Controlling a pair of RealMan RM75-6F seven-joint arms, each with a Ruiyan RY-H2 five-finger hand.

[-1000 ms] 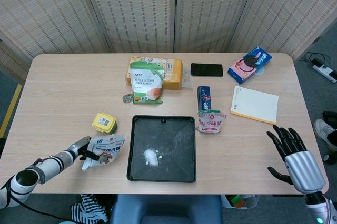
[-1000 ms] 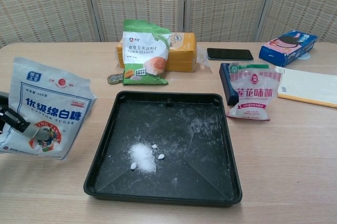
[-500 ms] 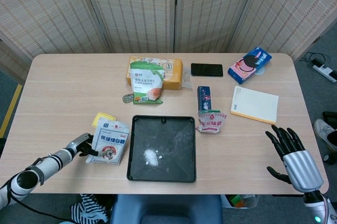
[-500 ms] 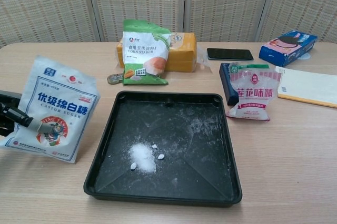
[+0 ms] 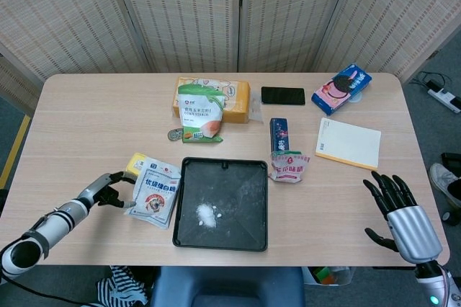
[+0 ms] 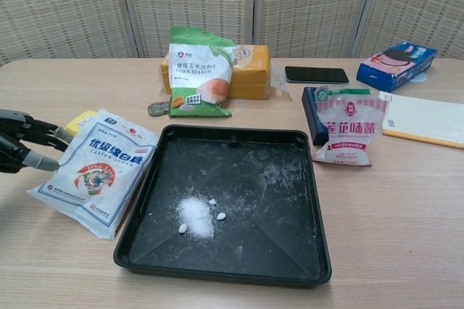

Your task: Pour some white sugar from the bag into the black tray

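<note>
Left hand (image 6: 25,151) fingers apart, holding nothing, just left of sugar bag (image 6: 98,170) | bag's long axis slants against black tray (image 6: 312,204) left rim | right hand (image 5: 403,217) spread, far right; I judge left nearer.

Two robot hands show: the left hand (image 5: 109,190) and the right hand (image 5: 398,212). One black tray (image 5: 186,231) sits on the one table (image 5: 94,119), with one small heap of sugar (image 5: 207,214) in it. Three bags: white sugar (image 5: 155,193), corn starch (image 5: 199,111), and a pink-printed one (image 5: 288,166). One phone (image 5: 282,95), one notepad (image 5: 348,143), one blue cookie box (image 5: 341,88), one yellow tissue pack (image 5: 234,99).
</note>
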